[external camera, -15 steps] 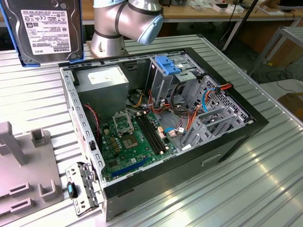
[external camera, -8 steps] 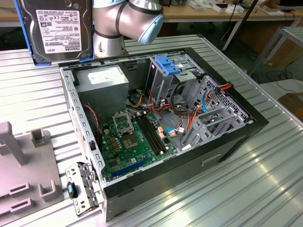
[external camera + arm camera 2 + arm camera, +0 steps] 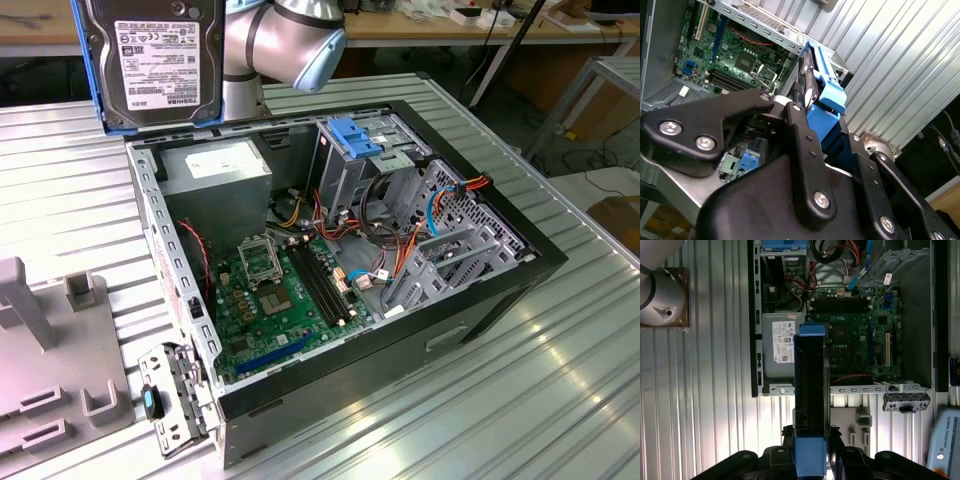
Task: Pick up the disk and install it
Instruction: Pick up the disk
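Currently, disk: we find the disk (image 3: 160,62) lifted off the table and held upright, its printed label facing the exterior camera and its blue carrier frame showing along the edges.
Disk position: in the exterior view it hangs at the exterior view's left, over the case corner next to the power supply (image 3: 215,172). In the first wrist view we see the disk (image 3: 810,405) edge-on, above the line where the power supply meets the motherboard (image 3: 852,347).
Gripper: the gripper (image 3: 810,462) is clamped on the disk, one black finger on each broad face. In the second wrist view the fingers (image 3: 799,131) close against the blue frame of the disk (image 3: 826,92).
Arm: a silver joint of the arm (image 3: 290,40) stands just behind the disk in the exterior view.
Computer case: the computer case (image 3: 470,315) lies on its side with the panel off, so we look down onto the motherboard, cables and slots.
Drive cage: the grey drive cage (image 3: 350,175) sits at the far end of the case, capped by a fixed blue bracket (image 3: 355,135), well apart from the disk.
Table: the ribbed metal table (image 3: 560,390) carries the case.
Fixture: a grey fixture (image 3: 45,350) rests on the table at the exterior view's left, apart from the case.
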Tool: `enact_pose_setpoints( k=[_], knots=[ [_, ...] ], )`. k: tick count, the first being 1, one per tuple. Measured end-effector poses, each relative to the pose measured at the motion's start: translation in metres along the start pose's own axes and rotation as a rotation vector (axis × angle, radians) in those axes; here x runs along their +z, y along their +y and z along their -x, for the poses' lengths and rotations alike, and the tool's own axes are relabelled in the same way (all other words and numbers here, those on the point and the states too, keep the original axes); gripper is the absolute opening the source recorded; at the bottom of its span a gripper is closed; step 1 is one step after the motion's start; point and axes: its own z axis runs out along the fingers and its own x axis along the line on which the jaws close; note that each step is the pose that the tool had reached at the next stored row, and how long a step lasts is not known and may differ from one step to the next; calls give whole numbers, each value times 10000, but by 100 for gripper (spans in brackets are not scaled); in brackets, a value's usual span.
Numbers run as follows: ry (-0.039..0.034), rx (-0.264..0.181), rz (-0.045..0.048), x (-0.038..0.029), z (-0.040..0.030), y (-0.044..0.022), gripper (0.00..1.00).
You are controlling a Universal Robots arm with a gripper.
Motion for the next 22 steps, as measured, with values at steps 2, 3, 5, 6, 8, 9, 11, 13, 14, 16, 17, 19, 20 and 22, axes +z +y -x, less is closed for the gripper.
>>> enact_pose_setpoints(
  k=[2, 3, 5, 6, 8, 9, 11, 13, 14, 16, 17, 19, 20, 22],
  knots=[
    [1, 1, 39, 2, 0, 5, 37],
    [0, 0, 38, 1, 0, 7, 37],
    [0, 0, 38, 0, 0, 8, 37],
    [0, 0, 39, 1, 0, 9, 37],
    [0, -2, 38, 3, -1, 24, 37],
    [0, 0, 38, 5, -2, 50, 37],
    [1, 0, 39, 10, -4, 156, 37],
    [0, 0, 39, 15, -8, 283, 37],
    [0, -1, 38, 16, -9, 319, 37],
    [1, 0, 39, 23, -12, 442, 37],
    [1, -1, 39, 25, -14, 507, 37],
    [0, 0, 38, 29, -17, 625, 37],
    [0, 0, 38, 31, -18, 669, 37],
    [0, 0, 39, 34, -20, 743, 37]
  ],
)
